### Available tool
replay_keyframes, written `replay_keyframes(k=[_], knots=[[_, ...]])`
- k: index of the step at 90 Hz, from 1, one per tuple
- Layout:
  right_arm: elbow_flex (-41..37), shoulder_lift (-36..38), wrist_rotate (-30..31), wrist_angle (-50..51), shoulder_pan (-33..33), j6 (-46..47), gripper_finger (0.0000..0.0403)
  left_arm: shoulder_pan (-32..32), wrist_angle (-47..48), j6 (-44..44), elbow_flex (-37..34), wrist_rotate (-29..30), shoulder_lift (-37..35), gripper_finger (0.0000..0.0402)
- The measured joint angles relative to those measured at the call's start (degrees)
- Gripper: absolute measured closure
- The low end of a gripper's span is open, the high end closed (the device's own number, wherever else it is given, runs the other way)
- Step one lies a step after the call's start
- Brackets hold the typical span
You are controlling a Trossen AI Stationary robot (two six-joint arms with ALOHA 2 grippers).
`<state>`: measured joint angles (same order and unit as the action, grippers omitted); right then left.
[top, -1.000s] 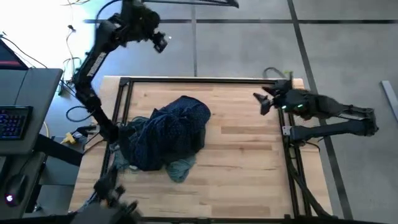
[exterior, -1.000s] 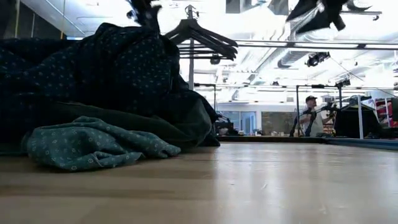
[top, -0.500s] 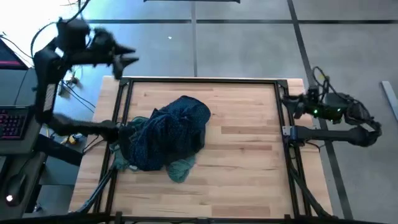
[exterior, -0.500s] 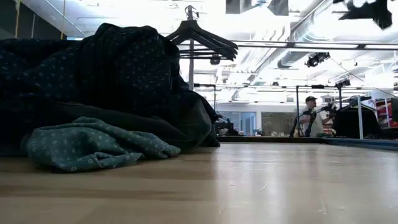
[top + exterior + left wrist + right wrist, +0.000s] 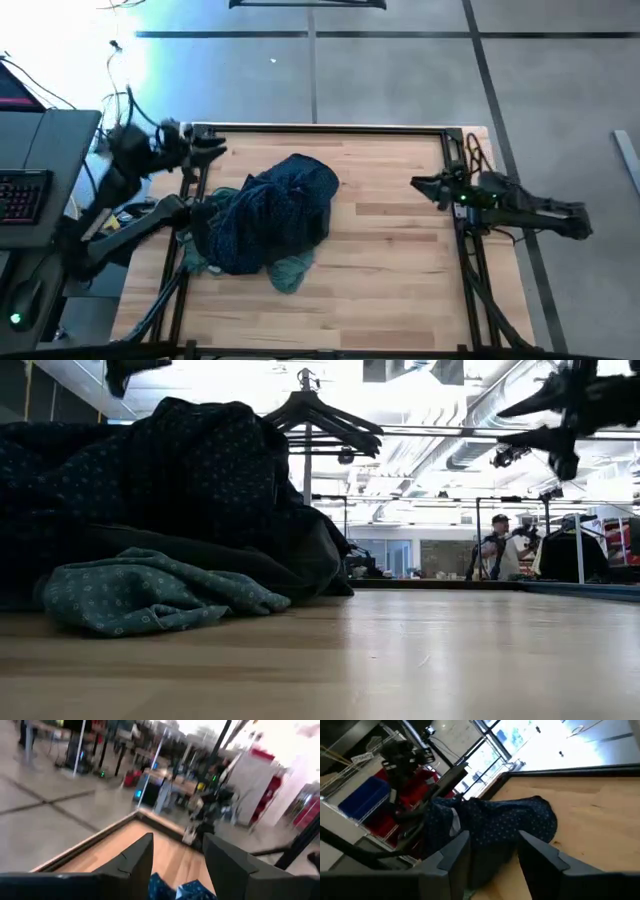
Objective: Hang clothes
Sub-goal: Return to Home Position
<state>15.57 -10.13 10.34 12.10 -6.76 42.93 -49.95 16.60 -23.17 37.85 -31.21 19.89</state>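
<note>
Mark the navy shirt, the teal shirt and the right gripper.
navy shirt (image 5: 288, 205): high view, middle of heap.
teal shirt (image 5: 150, 595): low view, front fold.
right gripper (image 5: 492, 841): right wrist view, between its fingertips.

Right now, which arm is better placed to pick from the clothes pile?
Probably the left arm: its open jaws hover near the clothes on the table's left side; the right arm sits at the right edge.

Left hand (image 5: 218, 150), right hand (image 5: 418, 183) lower now

The navy shirt (image 5: 285, 205) carries fine pale dots. The teal shirt (image 5: 150, 592) has a small light print. The worktop (image 5: 400, 280) is pale wood in plank stripes, framed in black.
</note>
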Motion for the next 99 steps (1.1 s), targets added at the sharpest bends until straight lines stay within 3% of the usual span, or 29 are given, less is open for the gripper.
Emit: replay_keyframes(k=[11,25,58,68,82,99], knots=[[-5.1,0.0,-2.7,-6.0,0.0,0.6,0.0283,0.2,-5.0,-5.1,-10.6,0.4,-8.0,0.0256],[-10.9,0.0,-5.0,-15.4,0.0,0.5,0.0291,0.2,-10.7,-3.5,-19.9,5.0,-13.9,0.0256],[-14.7,-4.9,4.1,-19.8,-1.3,-11.9,0.0291,5.0,-28.9,-1.0,-37.0,17.2,-14.7,0.0256],[-14.7,-6.8,4.4,-20.6,-3.3,-14.7,0.0291,8.9,-26.3,2.4,-37.2,22.7,-14.0,0.0258],[-14.7,-8.4,4.2,-23.5,-5.5,-16.4,0.0291,14.8,-31.9,5.0,-37.1,29.4,-12.6,0.0266],[-14.7,-8.3,4.2,-23.6,-6.2,-17.9,0.0291,21.7,-31.5,6.0,-37.1,33.0,-9.6,0.0269]])
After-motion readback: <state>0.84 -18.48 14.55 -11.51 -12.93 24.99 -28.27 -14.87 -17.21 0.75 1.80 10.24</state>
